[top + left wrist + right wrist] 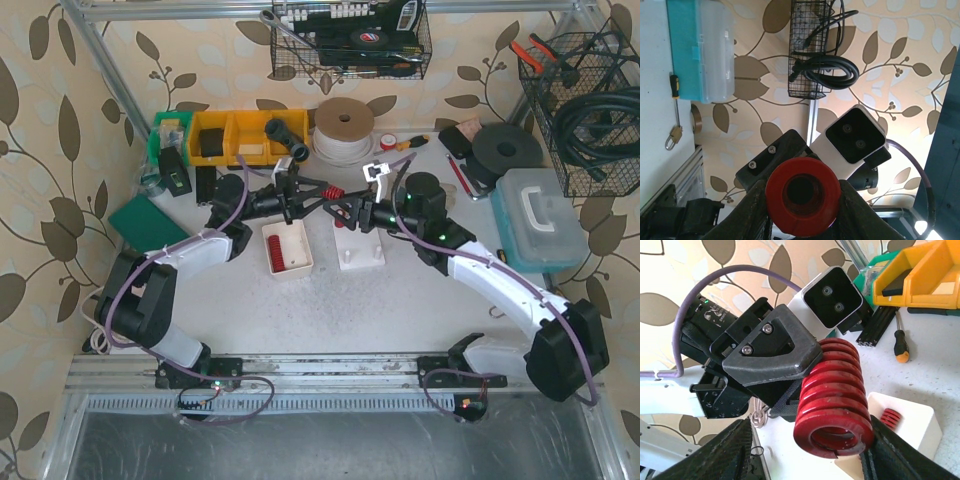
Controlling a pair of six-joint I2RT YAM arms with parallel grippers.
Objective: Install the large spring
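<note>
The large red spring [325, 195] hangs in the air between both grippers, over the middle of the table. My left gripper [300, 200] is shut on it; in the left wrist view its end [802, 197] sits pinched between both fingers [747, 215]. My right gripper [345, 210] is open. In the right wrist view the spring's near end [835, 405] lies between its spread jaws, close to the right finger [890, 455] and well apart from the left one. The left gripper [770, 347] grips the spring's far part. A white base block [358, 250] lies below.
A white tray [287, 262] holding a small red spring sits left of the base block, and it also shows in the right wrist view [912, 412]. Yellow bins [235, 135] and a tape roll [345, 125] stand behind, and a teal box [540, 215] to the right.
</note>
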